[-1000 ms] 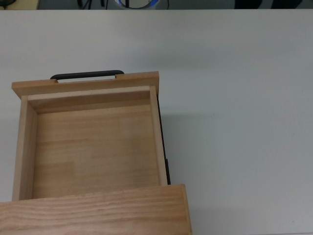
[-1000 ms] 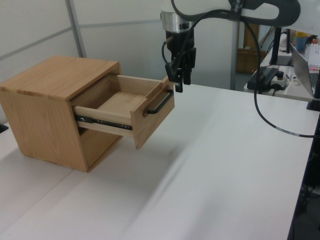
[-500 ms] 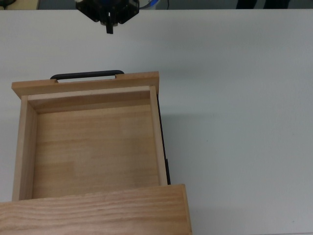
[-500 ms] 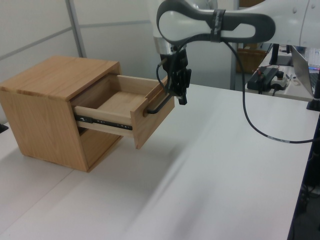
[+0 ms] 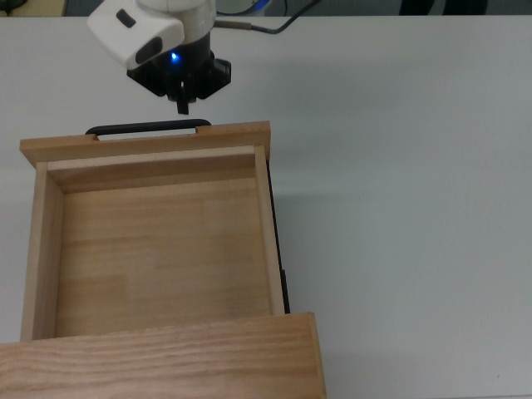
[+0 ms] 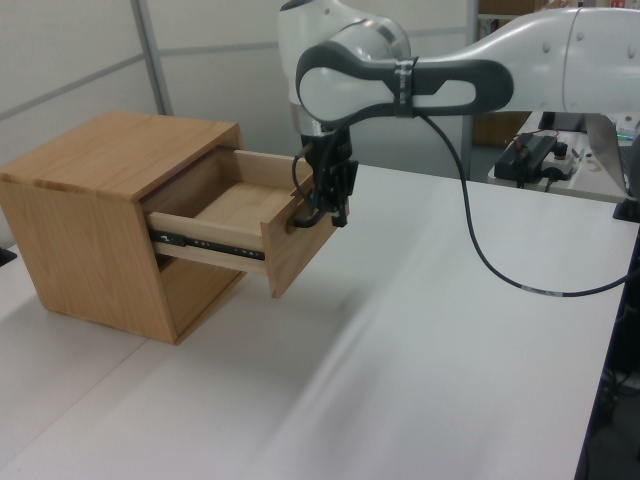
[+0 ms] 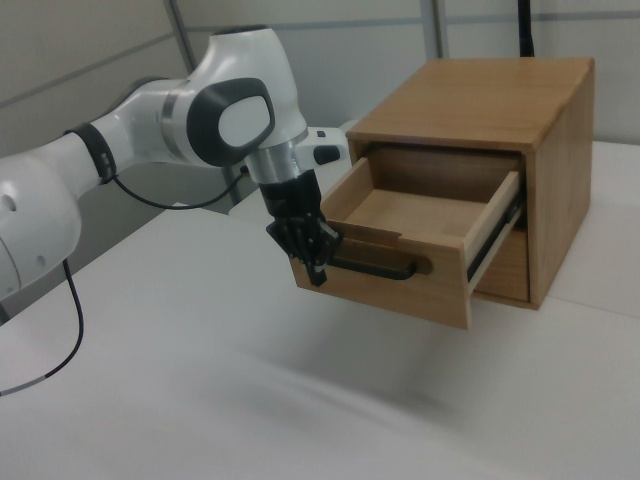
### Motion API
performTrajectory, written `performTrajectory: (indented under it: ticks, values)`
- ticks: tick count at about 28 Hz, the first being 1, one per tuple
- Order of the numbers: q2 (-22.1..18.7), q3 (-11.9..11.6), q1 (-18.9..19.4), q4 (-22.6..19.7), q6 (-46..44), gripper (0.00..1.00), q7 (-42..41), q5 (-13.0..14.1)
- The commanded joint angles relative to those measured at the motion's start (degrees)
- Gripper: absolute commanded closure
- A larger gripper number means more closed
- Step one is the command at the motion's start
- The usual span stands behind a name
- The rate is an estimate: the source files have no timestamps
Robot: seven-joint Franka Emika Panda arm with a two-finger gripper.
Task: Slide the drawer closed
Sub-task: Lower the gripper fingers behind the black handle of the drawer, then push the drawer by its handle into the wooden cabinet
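The drawer (image 5: 158, 249) stands pulled well out of its wooden cabinet (image 5: 158, 357), and it is empty inside. Its black bar handle (image 5: 148, 127) runs along the front panel. My gripper (image 5: 183, 106) hangs just in front of that handle with its fingers shut on nothing, tip pointing down. In the left view the gripper (image 6: 338, 212) is close against the front panel (image 6: 300, 245) and covers part of the handle. In the right view the gripper (image 7: 318, 272) sits at the handle's (image 7: 378, 270) left end; whether it touches is unclear.
White table (image 5: 399, 208) spreads around the cabinet. A black slide rail (image 6: 205, 245) shows on the drawer's side. The arm's cable (image 6: 500, 270) loops above the table. A power strip (image 6: 535, 152) lies at the left view's far right.
The gripper has come down and moved toward the drawer front, from well away from it to right beside the handle. The drawer has not moved.
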Motion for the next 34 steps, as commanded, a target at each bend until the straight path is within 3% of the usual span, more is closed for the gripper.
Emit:
performTrajectory:
  ticks: [1,12,29,34]
  values:
    - [0.6,-0.3,0.1,-0.5,6.5,1.00,-0.6,-0.3]
    - [3.9,-0.3,-0.4,-0.5,22.5,1.00,-0.5,1.6]
    - [14.8,-0.2,-0.4,-1.6,65.5,1.00,-0.8,2.0]
    - [16.1,0.0,-0.4,-1.6,69.8,1.00,-0.8,2.0]
